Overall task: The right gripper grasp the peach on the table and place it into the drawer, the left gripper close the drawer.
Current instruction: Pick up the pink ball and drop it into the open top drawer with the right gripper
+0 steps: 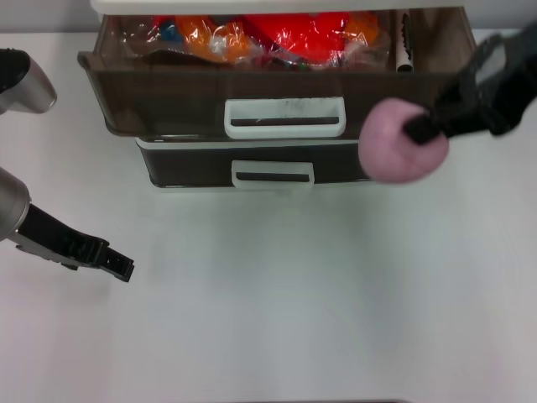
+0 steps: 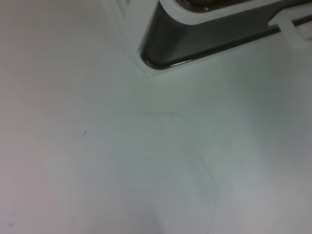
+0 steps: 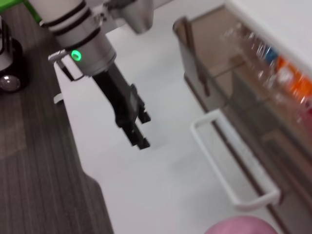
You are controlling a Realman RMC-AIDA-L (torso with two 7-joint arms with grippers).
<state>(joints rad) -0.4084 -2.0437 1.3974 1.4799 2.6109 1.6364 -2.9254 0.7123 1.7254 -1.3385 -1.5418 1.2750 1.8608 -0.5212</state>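
The right end effector [image 1: 422, 131] clamped the peach [image 1: 401, 151] at its fingertips, with the open drawer [image 1: 168, 92] just beyond.

The left end effector [image 1: 120, 268] looked closed and empty.

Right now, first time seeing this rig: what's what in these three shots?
It is a two-armed robot at a white table. The head view looks down from its head; the other two come from wrist cameras. The right gripper holds a pink peach in the air, in front of the open drawer, which contains orange and red wrapped items. A shallower drawer sits beneath it. The left gripper, on the arm with the green light, hangs idle over the table, holding nothing.
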